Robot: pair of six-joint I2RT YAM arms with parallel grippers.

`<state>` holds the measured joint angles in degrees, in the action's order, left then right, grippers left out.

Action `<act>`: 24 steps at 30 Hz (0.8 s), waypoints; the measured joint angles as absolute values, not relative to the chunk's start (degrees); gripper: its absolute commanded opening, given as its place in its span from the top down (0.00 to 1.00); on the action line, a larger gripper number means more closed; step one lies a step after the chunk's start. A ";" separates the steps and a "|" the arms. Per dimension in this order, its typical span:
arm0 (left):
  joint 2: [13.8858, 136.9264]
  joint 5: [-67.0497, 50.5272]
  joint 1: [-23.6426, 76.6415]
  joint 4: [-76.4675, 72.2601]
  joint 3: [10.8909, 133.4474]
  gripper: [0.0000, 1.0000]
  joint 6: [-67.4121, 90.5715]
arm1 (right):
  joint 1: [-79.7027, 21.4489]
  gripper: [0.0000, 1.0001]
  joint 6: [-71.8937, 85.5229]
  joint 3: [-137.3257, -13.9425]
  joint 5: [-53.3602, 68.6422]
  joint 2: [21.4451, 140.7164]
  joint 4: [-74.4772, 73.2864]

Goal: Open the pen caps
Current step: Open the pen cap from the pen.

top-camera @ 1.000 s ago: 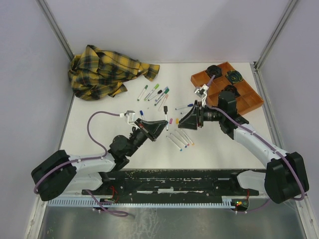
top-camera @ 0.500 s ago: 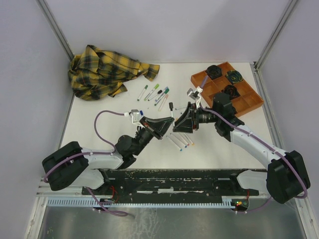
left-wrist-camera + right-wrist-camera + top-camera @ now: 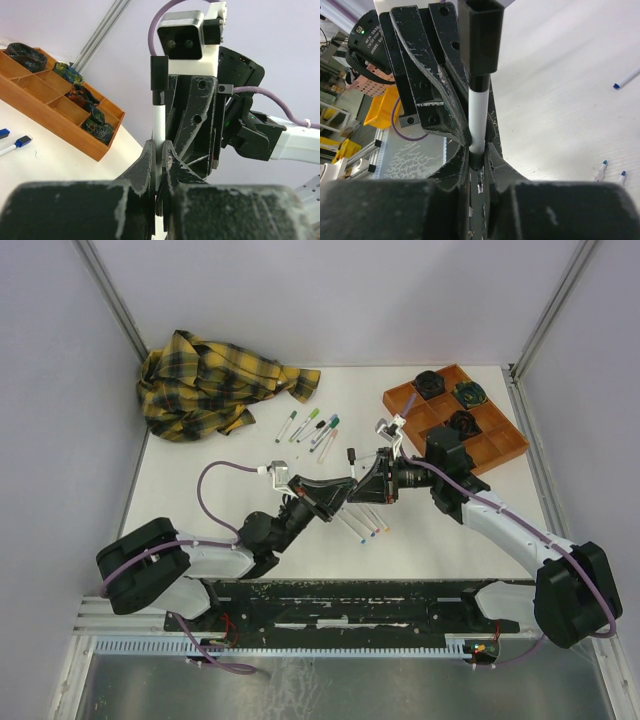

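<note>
White surface (image 3: 170, 490); plaid cloth (image 3: 210, 380) far left of the orange tray (image 3: 500, 448).

Both tools meet just left of the tray, above the surface. Left tool (image 3: 159, 150): jaws clamped tight on the white barrel of 1 pen (image 3: 158, 122). Right tool (image 3: 479, 150): jaws drawn in around the same barrel low down, appearing to touch it on both sides; firmness of grip not confirmed.

Black cap (image 3: 480, 40) is seated on the upper end of that pen, clear of both tools, so it is not yet pulled.

Progress, judged: 4 bare-tipped pens (image 3: 365, 523) lie below-left of the tray, done. About 6 capped pens (image 3: 312, 428) lie between tray and cloth, left to do. Under halfway.
</note>
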<state>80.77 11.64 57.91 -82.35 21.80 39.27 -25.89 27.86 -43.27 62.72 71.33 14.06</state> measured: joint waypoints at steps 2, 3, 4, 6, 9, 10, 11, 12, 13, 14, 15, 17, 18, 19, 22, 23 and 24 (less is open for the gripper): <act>80.77 11.62 57.98 -82.63 21.80 0.94 39.24 | -25.87 1.00 27.57 -43.29 62.70 71.33 13.72; 80.79 11.64 58.00 -82.63 21.80 0.92 39.24 | -25.87 1.00 27.35 -43.42 62.67 71.33 13.21; 80.79 11.64 58.00 -82.61 21.80 0.88 39.24 | -25.87 1.00 27.03 -43.57 62.63 71.33 12.73; 80.79 11.66 58.00 -82.61 21.80 0.75 39.27 | -25.87 1.00 26.44 -43.90 62.63 71.33 11.94; 80.55 11.99 58.00 -82.08 21.80 0.49 39.33 | -25.87 1.00 25.02 -44.27 62.65 71.33 10.39; 80.20 12.21 58.00 -81.65 21.80 0.42 39.35 | -25.87 1.00 24.27 -44.40 62.65 71.33 9.39; 79.57 12.69 58.00 -80.77 21.78 0.36 39.38 | -25.87 1.00 23.53 -44.60 62.63 71.33 8.27; 78.63 13.26 58.00 -79.61 21.74 0.32 39.42 | -25.89 1.00 22.55 -44.93 62.63 71.33 6.87; 77.47 13.61 57.93 -78.22 21.69 0.29 39.48 | -25.89 1.00 21.98 -45.10 62.61 71.33 6.20; 76.31 13.74 57.78 -76.82 21.69 0.28 39.57 | -25.89 1.00 20.91 -45.58 62.57 71.33 4.67; 74.65 13.63 57.25 -74.41 21.69 0.27 39.70 | -25.89 1.00 19.84 -46.04 62.46 71.31 3.31; 70.87 12.91 55.72 -68.97 21.69 0.26 39.88 | -25.89 1.00 17.87 -46.96 62.35 71.31 0.86; 69.10 11.88 54.50 -66.35 21.69 0.26 40.25 | -25.89 1.00 16.78 -47.51 62.24 71.31 -0.51; 67.48 10.85 53.01 -63.94 21.71 0.26 40.71 | -25.89 1.00 15.64 -47.99 62.19 71.31 -2.00; 64.16 5.74 48.07 -57.36 22.20 0.24 42.02 | -25.89 1.00 12.36 -49.45 61.89 71.31 -6.17; 63.55 4.01 46.54 -55.48 22.57 0.21 42.44 | -25.89 1.00 11.29 -49.93 61.82 71.31 -7.49; 63.11 1.56 44.88 -53.60 23.14 0.21 42.83 | -25.89 1.00 10.26 -50.33 61.80 71.31 -8.73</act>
